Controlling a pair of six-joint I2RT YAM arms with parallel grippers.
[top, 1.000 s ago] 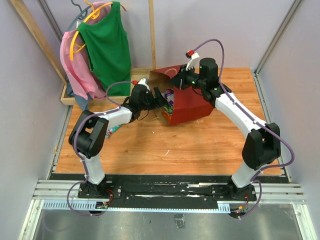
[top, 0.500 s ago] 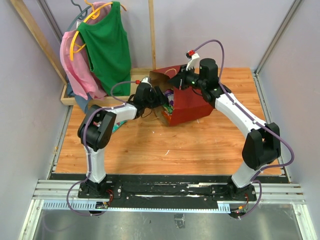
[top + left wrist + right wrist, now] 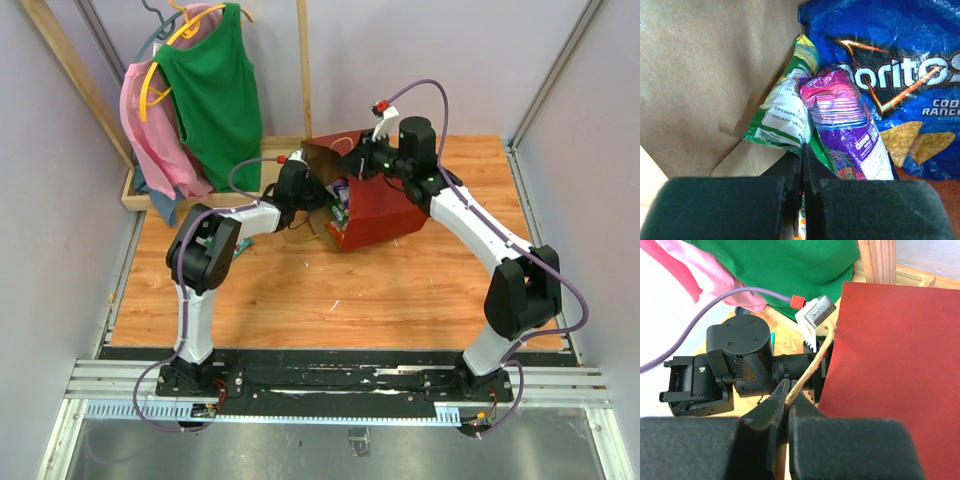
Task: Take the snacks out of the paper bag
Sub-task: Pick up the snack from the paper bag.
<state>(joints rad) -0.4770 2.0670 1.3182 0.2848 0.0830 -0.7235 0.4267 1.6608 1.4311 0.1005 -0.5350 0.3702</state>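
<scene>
1. Extraction step, by the look of it: reaching into the paper bag (image 3: 385,215) for a pick.
2. Nearest, left wrist view: left gripper (image 3: 802,155) clenched, pads pressed together right at the lower edge of the green-yellow packet (image 3: 785,110). No telling whether nipping a fold of it or shut on nothing.
3. Just beyond, touching on the right: purple candy bag (image 3: 840,120), lapping over the green packet's edge.
4. Deeper in: blue Doritos bag (image 3: 890,55) behind both, brown kraft wall off to the left.
5. Over to the right wrist view: right gripper (image 3: 788,402) clamped on the pale cord handle (image 3: 812,367), holding up the paper bag's red side.
6. From above: paper bag tipped over on the wooden table (image 3: 400,290), mouth to the left, left gripper's fingers inside it. Green and pink garments (image 3: 215,90) hanging well behind.
7. Next, probably: making sure of a real grip on one packet, then drawing straight back out of the mouth, handle held taut to avoid dragging the bag along.
</scene>
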